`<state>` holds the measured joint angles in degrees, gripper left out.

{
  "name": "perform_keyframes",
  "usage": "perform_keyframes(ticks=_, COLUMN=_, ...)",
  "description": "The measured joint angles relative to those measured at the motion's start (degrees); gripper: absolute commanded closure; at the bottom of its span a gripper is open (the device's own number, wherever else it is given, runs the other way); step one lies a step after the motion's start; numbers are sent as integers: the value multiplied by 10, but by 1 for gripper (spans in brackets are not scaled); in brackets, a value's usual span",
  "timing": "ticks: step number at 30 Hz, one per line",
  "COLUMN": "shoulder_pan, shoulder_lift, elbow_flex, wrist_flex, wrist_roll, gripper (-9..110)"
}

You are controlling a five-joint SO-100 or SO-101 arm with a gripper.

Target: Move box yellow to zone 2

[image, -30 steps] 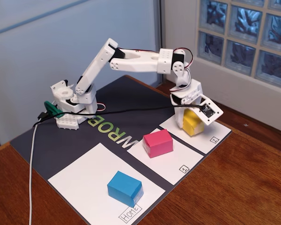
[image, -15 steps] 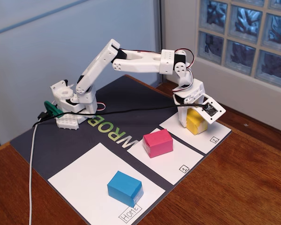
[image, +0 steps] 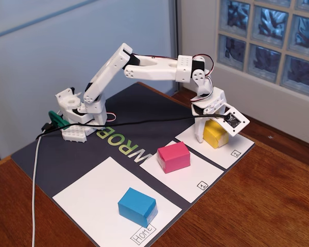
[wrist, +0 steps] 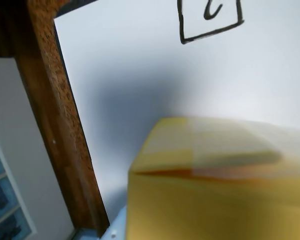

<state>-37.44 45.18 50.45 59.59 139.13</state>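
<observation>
The yellow box [image: 216,136] rests on the zone 2 sheet [image: 219,155], the white paper with a boxed "2" at its near right corner. My gripper [image: 214,133] straddles it from above, open, one white finger [image: 200,129] down its left side. In the wrist view the box [wrist: 220,190] fills the lower right, blurred, with the zone 2 sheet [wrist: 140,75] beneath it. A pale sliver of finger [wrist: 116,231] shows at the box's left edge. The other finger is hidden.
A pink block [image: 173,156] sits on the sheet marked "1" and a blue block [image: 137,206] on the "Home" sheet. The table's wooden edge [wrist: 55,125] runs close beside zone 2, with a glass-block wall [image: 268,41] beyond. A black cable [image: 144,122] crosses the dark mat.
The gripper brought the yellow box down onto the zone 2 sheet, then its jaws spread and the wrist stayed at about the same height. The box stays on the sheet.
</observation>
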Motion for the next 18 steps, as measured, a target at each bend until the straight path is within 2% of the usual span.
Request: perform_keyframes(ticks=18, shoulder_pan=-3, shoulder_lift=0, elbow_flex=0, wrist_flex=-3, wrist_roll=0, gripper=58)
